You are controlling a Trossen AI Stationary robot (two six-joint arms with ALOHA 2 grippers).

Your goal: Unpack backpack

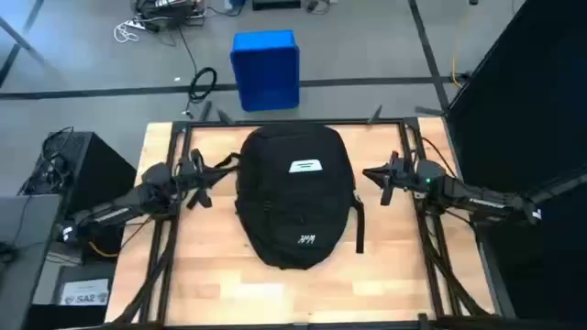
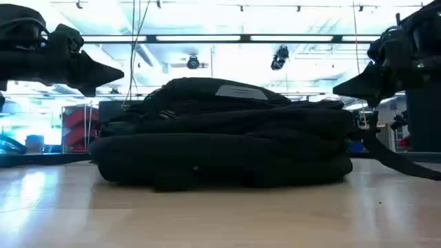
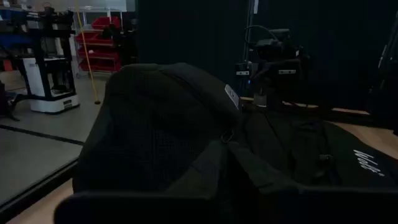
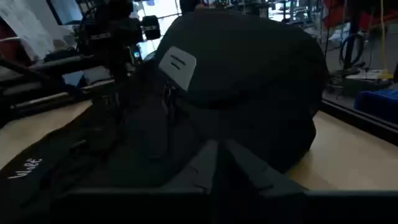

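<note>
The black backpack [image 1: 293, 197] lies flat on its back in the middle of the wooden table, with its white label [image 1: 307, 166] toward the far edge and its small white logo [image 1: 306, 241] toward the near edge. It looks closed. My left gripper [image 1: 195, 176] hovers just off the backpack's left side near a strap, fingers shut and pointing at the backpack. My right gripper [image 1: 378, 179] hovers off its right side, also shut and pointing at it. In the low view both grippers [image 2: 117, 72] [image 2: 337, 88] hang above the table at about the height of the backpack's top.
A blue plastic box [image 1: 266, 69] stands on the floor beyond the table's far edge. Black frame rails [image 1: 170, 229] run along both sides of the table. A loose strap [image 1: 359, 229] lies on the wood right of the backpack. Bare wood shows at the near edge.
</note>
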